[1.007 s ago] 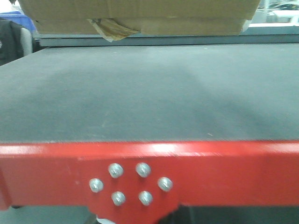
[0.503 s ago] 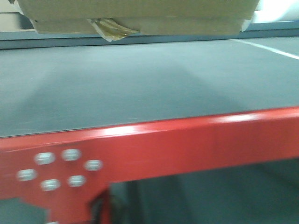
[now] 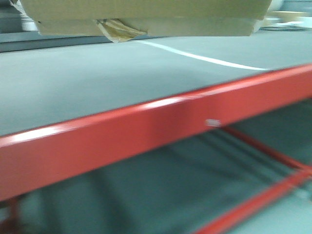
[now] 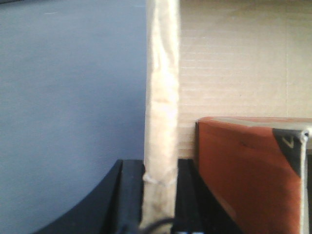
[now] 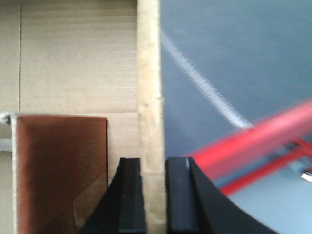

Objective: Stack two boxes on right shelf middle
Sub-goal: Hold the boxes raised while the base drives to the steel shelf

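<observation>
Cardboard box [image 3: 146, 17] held above red-edged gray platform [image 3: 97, 78].
Left gripper [image 4: 159, 175] and right gripper [image 5: 152, 168] each pinch a box wall; a smaller brown box [image 5: 58, 161] seemingly sits inside.

The cardboard box [image 3: 146, 19] runs off the front view's top edge; the red rail [image 3: 122, 131] is smeared; the orange-brown box [image 4: 248, 180] is cropped.

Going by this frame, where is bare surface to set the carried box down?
The grey platform is bare from the red rail back toward the held cardboard box. Crowded only inside that box, where a smaller brown box sits.
</observation>
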### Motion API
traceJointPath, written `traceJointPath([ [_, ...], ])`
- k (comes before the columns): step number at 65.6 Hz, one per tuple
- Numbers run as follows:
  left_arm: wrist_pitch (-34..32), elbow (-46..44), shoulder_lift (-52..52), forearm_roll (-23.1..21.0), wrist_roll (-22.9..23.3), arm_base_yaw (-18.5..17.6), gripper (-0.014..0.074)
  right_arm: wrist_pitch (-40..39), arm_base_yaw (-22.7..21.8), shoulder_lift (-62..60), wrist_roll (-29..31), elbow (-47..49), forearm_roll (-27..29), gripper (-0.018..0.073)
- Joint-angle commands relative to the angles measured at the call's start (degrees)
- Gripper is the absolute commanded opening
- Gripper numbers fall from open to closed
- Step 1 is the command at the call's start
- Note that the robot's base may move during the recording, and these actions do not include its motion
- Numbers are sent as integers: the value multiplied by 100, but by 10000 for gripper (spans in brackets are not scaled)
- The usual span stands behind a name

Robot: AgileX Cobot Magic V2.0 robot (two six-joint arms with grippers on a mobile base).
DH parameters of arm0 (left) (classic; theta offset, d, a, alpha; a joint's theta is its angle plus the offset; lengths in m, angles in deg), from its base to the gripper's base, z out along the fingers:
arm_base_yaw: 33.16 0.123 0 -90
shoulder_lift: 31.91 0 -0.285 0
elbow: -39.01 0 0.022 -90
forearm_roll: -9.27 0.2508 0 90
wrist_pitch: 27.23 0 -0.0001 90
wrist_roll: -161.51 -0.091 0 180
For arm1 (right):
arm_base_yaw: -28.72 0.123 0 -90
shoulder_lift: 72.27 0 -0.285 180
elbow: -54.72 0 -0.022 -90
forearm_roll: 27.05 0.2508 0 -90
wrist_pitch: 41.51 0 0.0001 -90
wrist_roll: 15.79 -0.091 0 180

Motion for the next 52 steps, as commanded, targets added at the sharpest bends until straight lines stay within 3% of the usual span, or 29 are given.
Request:
traceJointPath([
  [1, -3, -59, -110, 360, 44, 26, -111, -81, -43, -75, -25, 76, -408, -154],
  [52, -3, -59, -110, 360, 44, 26, -111, -81, -43, -75, -25, 76, -408, -154],
])
